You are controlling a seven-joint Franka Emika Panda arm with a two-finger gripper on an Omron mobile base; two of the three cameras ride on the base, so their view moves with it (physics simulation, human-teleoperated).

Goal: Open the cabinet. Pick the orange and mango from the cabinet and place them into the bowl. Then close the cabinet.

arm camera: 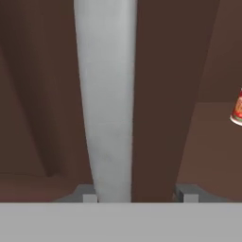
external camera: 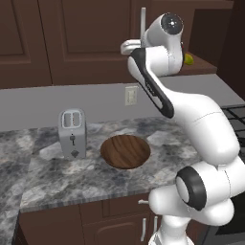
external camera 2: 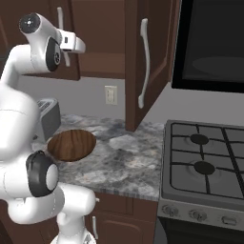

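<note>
The dark brown wooden wall cabinet point(external camera 2: 143, 57) with panelled doors hangs above the counter. Its right-hand door stands swung out toward the stove, edge-on in the right base view, while the left-hand door point(external camera: 91, 38) lies flush and shut. Judged from this, opening is half done. The small oval yellow-green mango point(external camera: 189, 59) rests on the exposed shelf, partly hidden behind the arm; the orange cannot be made out. The shallow round dark wood-grain bowl point(external camera: 125, 151) sits empty on the counter just beside the toaster, so both fruit transfers and the closing remain.

The two-finger gripper point(arm camera: 137, 196) straddles the long vertical silver bar handle point(arm camera: 106, 104) of the left-hand door: one grey fingertip stands at each side of the bar, with some gap on the right side, so the jaws appear spread around the handle and a firm pinch cannot be confirmed.

The handle is smooth, matt, slightly tapering. A small red labelled can point(arm camera: 237, 109) stands on the shelf beyond the door edge. The counter point(external camera: 57, 172) is mottled grey stone; the silver two-slot toaster point(external camera: 72, 133) is boxy; a black gas stove point(external camera 2: 205, 162) adjoins.
</note>
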